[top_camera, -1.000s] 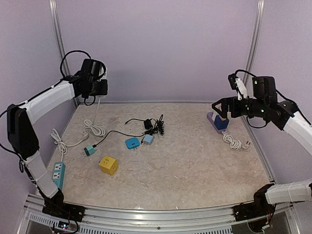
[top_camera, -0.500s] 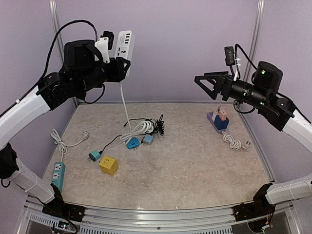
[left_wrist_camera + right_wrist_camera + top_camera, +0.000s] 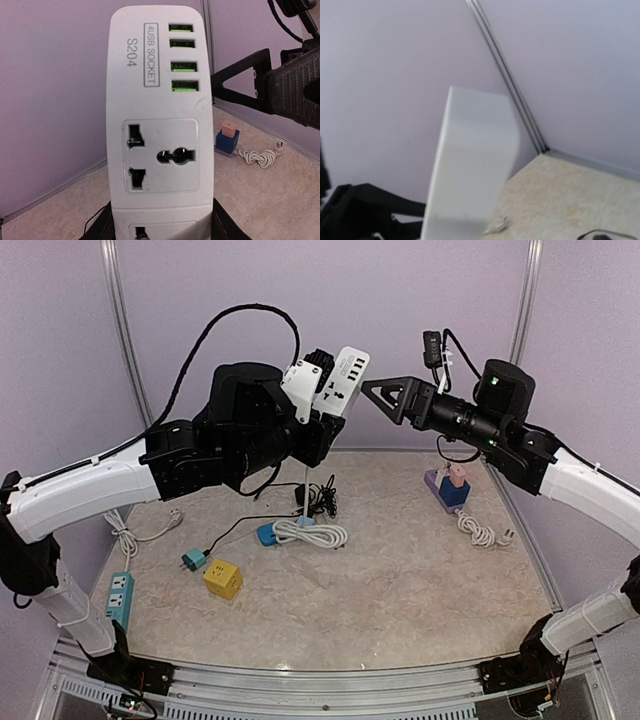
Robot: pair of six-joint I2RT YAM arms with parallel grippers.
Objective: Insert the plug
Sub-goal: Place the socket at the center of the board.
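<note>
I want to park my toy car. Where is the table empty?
The table is bare in front, between the yellow cube socket and the right-hand white cord. It is crowded middle-left, around the blue adapter and coiled cable.

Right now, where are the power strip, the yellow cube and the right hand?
Power strip (image 3: pixel 150 107): left wrist view, bare middle of its front face.
Yellow cube (image 3: pixel 222 579): top external view, middle of the cube.
Right hand (image 3: pixel 372 392): top external view, by its fingertips.
</note>
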